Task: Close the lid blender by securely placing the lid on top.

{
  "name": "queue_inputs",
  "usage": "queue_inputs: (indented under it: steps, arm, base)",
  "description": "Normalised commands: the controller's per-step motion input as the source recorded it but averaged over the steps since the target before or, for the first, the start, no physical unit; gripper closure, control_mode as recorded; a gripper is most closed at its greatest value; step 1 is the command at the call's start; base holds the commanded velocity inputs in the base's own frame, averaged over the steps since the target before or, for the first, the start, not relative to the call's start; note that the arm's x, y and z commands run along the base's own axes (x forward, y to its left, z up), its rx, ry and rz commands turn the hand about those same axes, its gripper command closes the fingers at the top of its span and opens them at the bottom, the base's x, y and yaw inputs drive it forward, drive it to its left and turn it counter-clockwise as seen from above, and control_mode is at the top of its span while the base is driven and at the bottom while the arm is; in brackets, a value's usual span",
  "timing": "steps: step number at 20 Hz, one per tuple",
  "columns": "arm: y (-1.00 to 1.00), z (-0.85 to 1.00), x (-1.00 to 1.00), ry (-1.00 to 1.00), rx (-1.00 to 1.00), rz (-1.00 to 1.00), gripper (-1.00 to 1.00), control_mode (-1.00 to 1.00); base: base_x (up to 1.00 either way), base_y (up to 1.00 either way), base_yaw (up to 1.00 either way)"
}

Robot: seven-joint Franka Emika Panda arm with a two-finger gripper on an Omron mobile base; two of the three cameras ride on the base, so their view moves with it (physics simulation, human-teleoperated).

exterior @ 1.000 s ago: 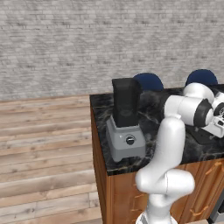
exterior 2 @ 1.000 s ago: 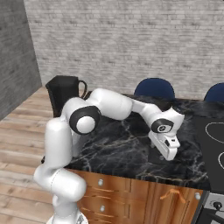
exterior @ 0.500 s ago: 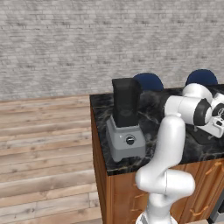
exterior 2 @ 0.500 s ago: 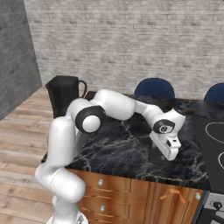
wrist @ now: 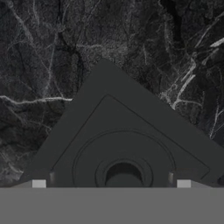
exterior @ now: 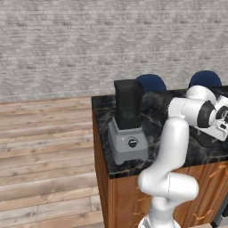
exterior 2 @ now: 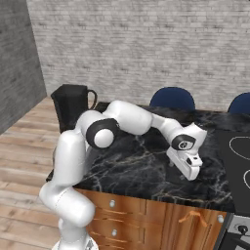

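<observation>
Tool (exterior 2: 188,168) over flat black ridged lid (wrist: 122,144)

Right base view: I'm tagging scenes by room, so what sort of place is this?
Most likely a kitchen: a blender stands on a dark marble counter over wooden drawers, with stove burners alongside.

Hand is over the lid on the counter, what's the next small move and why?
Probably lower the hand straight down a little, then close on the flat black squarish lid. The hand view shows the lid lying flat on the dark marble counter directly beneath, with no grip yet evident. The tall black blender jar on its grey base stands open-topped, away across the counter.
</observation>
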Motion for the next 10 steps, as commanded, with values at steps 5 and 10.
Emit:
queue_inputs:
  steps: [5,10]
  arm:
    - [0.06,-0.36,0.00,0.00,0.00,0.00,1.00,-1.00]
    - [0.27,-0.29,-0.02,0.00,0.00,0.00,1.00,-1.00]
  base:
    - [0.00,0.00,0.00]
    - [0.00,0.00,0.00]
